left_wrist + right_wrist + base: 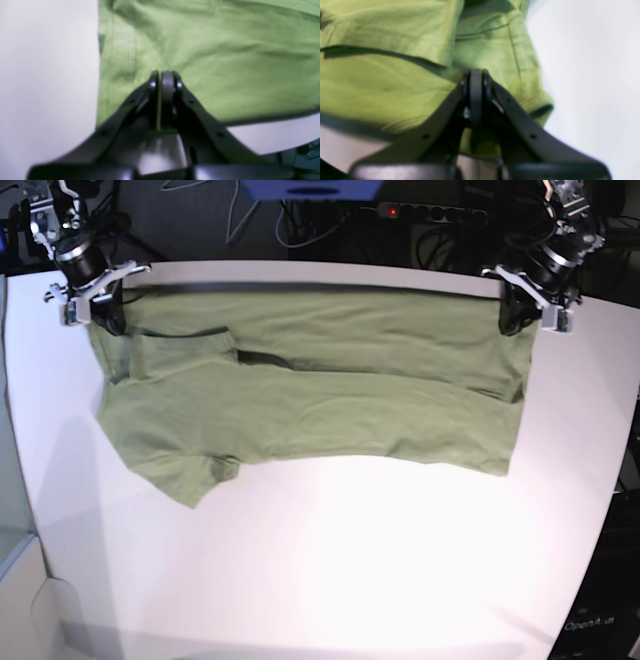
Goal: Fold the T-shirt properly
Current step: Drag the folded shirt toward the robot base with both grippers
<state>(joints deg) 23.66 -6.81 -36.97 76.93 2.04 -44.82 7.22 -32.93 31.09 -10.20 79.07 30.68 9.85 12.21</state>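
Note:
The green T-shirt [320,410] lies lengthwise across the far half of the white table [350,570]. Its far edge is folded over toward the front, and one sleeve [195,475] sticks out at front left. My left gripper [520,315] is at the shirt's far right corner. In the left wrist view it [163,75] is shut, with a thin strip of the cloth [225,62] between the fingers. My right gripper [105,320] is at the far left corner. In the right wrist view it [476,72] is shut on the cloth [382,82]. No white tag shows.
A power strip and cables [430,210] lie behind the table's far edge. The table's right edge runs close to my left arm [625,380]. Bare white tabletop fills the front half.

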